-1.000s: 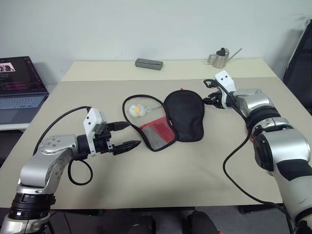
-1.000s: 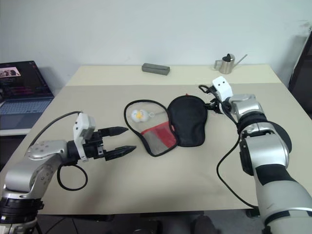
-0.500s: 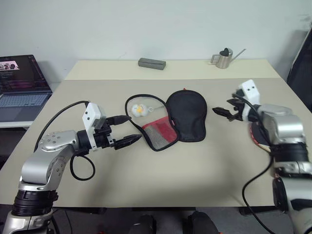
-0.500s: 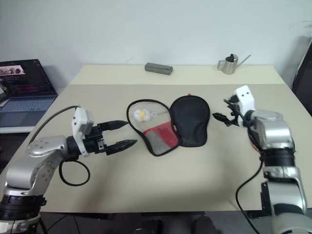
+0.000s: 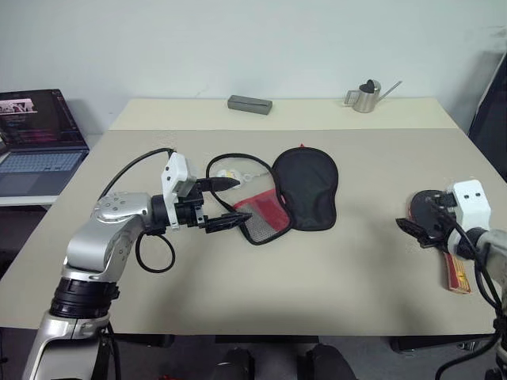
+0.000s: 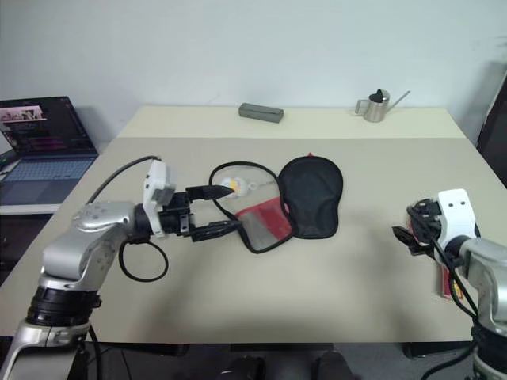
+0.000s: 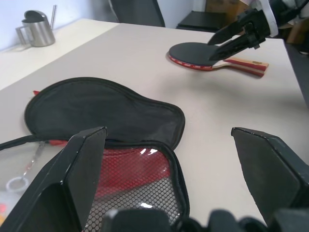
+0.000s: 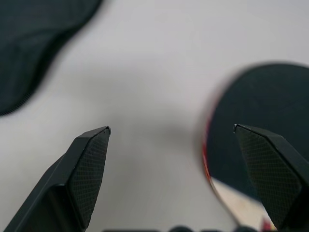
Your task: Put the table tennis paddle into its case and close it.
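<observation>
While both hands (image 5: pixel 223 203) (image 5: pixel 414 232) gape, black paddle (image 7: pixel 203 54) lies flat, case (image 5: pixel 305 186) unzipped, red mesh showing.

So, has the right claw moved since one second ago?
Yes. The right claw has pulled back from beside the case toward the near right table edge, over the paddle.

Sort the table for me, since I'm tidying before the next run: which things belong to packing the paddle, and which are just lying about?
Belongs to the job:
- table tennis paddle, flat on the table by the right gripper
- case, lying unzipped, left gripper at its open edge

Just lying about:
- small metal watering can
- grey block
- laptop on a side table
</observation>
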